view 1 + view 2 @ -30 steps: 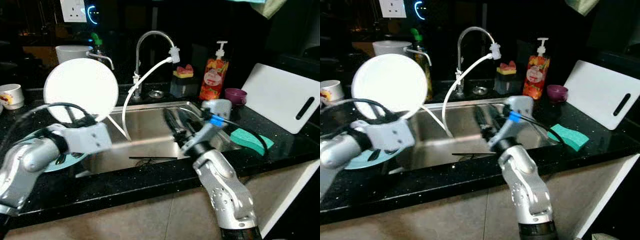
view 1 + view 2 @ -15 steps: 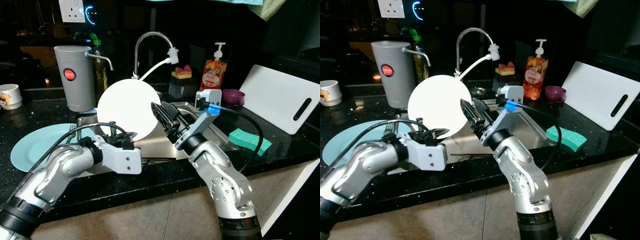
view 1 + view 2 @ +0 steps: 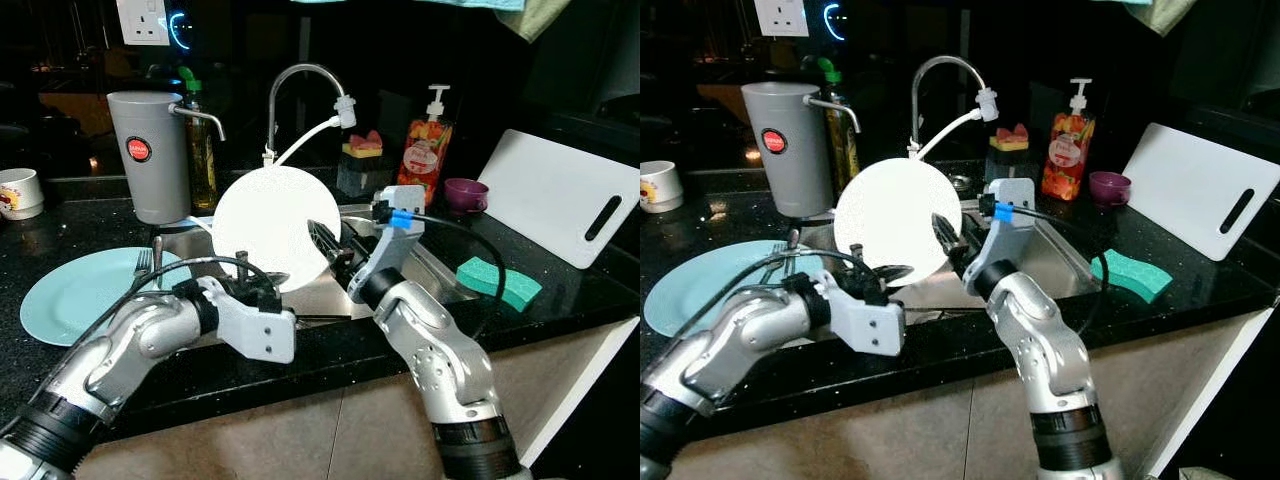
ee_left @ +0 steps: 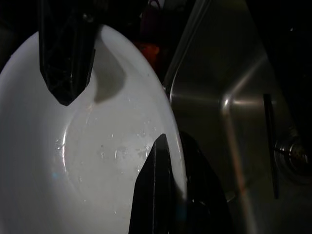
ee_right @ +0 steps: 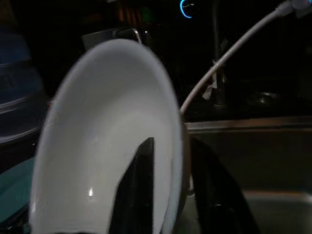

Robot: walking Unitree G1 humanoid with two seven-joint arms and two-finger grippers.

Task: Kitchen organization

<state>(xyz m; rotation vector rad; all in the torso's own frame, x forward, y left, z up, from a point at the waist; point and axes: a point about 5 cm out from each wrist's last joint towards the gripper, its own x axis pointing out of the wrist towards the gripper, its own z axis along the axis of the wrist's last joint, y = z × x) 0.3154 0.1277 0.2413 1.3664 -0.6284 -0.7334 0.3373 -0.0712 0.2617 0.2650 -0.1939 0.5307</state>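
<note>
Two grippers now at white plate (image 3: 270,225) (over sink (image 3: 440,272)), right gripper (image 3: 326,243) not yet clamped

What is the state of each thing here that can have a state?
white plate: upright over the sink, gripped by the left gripper
left gripper: shut on the plate's rim
right gripper: open around the plate's rim
faucet: no water running
blue plate: flat on the counter
cutting board: leaning

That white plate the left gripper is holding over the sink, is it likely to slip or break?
The white plate looks glossy, with droplets in the left wrist view, so probably slippery. It seems rigid ceramic, likely to chip if dropped into the steel sink. Both the left gripper and right gripper straddle its rim.
</note>
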